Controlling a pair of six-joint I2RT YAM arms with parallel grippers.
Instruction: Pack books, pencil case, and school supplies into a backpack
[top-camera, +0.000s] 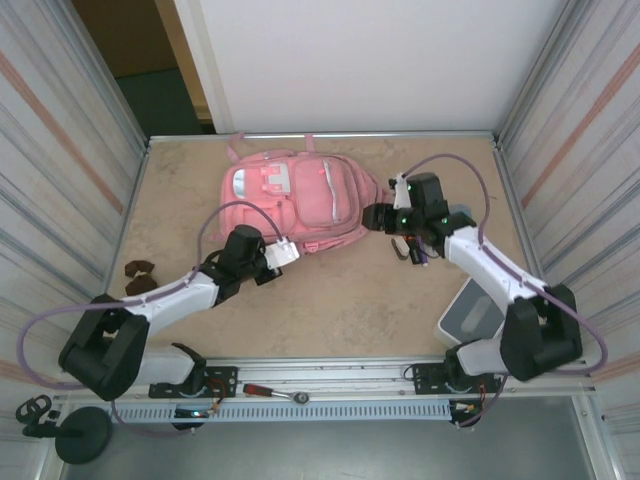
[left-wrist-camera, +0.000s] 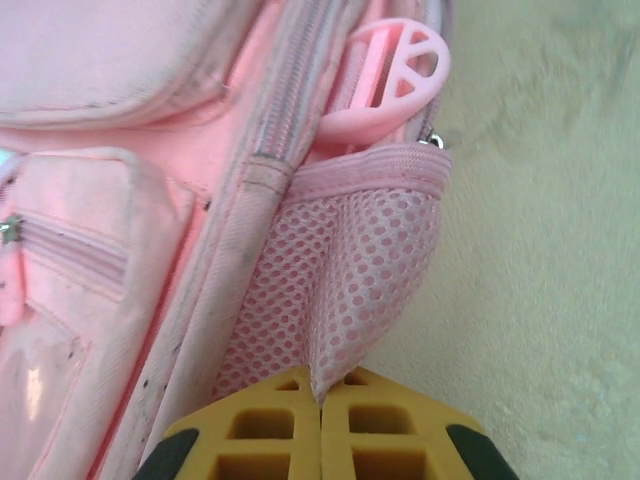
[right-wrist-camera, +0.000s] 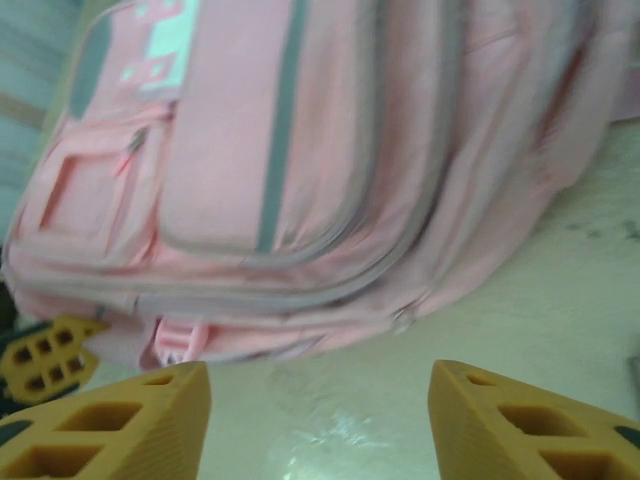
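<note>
Backpack (top-camera: 295, 195) lies face up in the upper middle of the top view, pink and soft, with its long axis running left to right across the frame and the right end a little lower. Its mesh side pocket (left-wrist-camera: 350, 270) sits along the lower edge. There the left gripper (left-wrist-camera: 321, 385) has its yellow fingers pressed together with a fold of that mesh pinched between them, so I read it as clamped on the bag's side. Just above the pocket in the left wrist view, a round pink zip pull (left-wrist-camera: 395, 80) rests at the end of a zip line that looks closed to me.

The right gripper (right-wrist-camera: 320, 375) is at the bag's right end, jaws spread wide and holding nothing. From its wrist camera the bag lies straight ahead and above the tips, with a strip of bare table (right-wrist-camera: 420, 330) in between.

I judge the bag is not yet opened, and the next move turns on reaching a zip. With the left arm anchoring the lower edge, the right arm is the free one, and the bag sits just left of its jaws in the top view with a clear path to it.

Two small dark brown pieces (top-camera: 138, 275) lie at the far left of the table, well apart from the bag. A grey-white box (top-camera: 470, 310) sits lower right beside the right arm, out of the way
</note>
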